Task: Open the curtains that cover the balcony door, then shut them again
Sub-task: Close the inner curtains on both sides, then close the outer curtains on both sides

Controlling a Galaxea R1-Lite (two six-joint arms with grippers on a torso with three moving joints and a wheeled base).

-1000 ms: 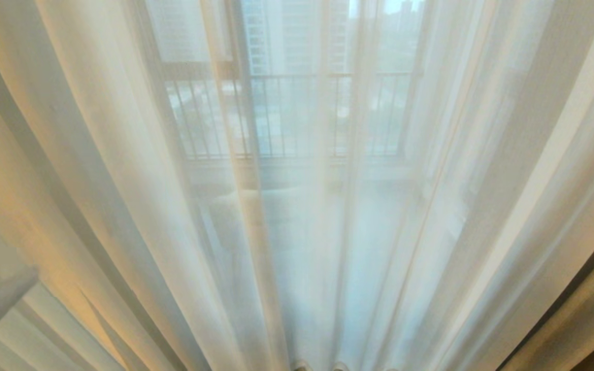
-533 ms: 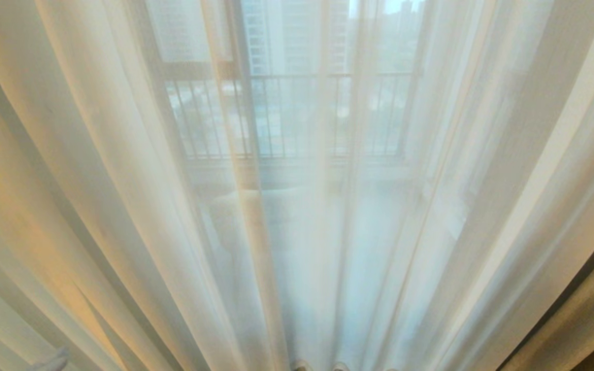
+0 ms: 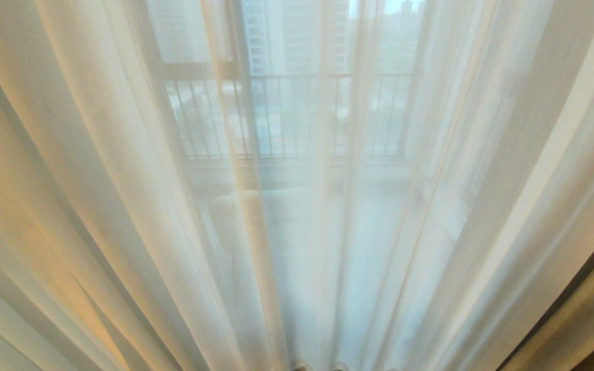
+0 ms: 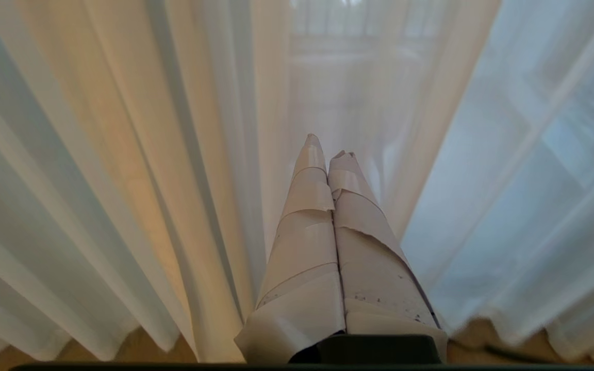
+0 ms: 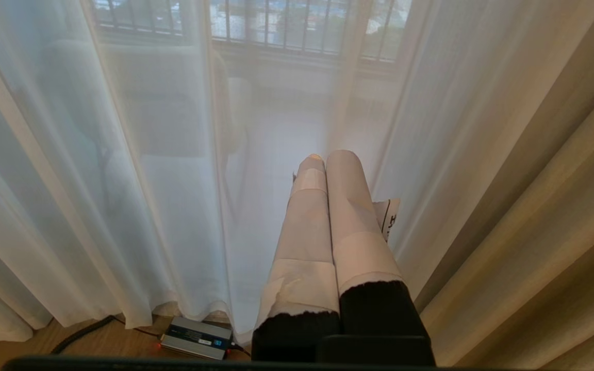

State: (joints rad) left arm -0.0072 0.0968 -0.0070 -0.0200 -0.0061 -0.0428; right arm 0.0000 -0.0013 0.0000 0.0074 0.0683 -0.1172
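The curtains hang drawn across the whole head view: thin white sheers (image 3: 297, 232) in the middle and left, and a heavy cream-beige drape (image 3: 586, 319) at the far right. The balcony door is hidden behind the sheers. Neither arm shows in the head view. My left gripper (image 4: 328, 152), its fingers wrapped in pale tape, is shut and empty, low down and just short of the sheer folds (image 4: 121, 154). My right gripper (image 5: 328, 157) is parked low, shut with nothing in it, between the sheers (image 5: 121, 180) and the beige drape (image 5: 560, 206).
An outer window with vertical railing bars (image 3: 286, 118) and tall buildings shows dimly through the sheers. On the wooden floor (image 5: 8, 350) at the curtain hem lie a small grey box (image 5: 196, 337) and a black cable (image 5: 80, 332).
The left gripper's taped tip, seen at the lower left of the head view a second ago, sank and left that view. The sheer folds at the left hang slightly differently.
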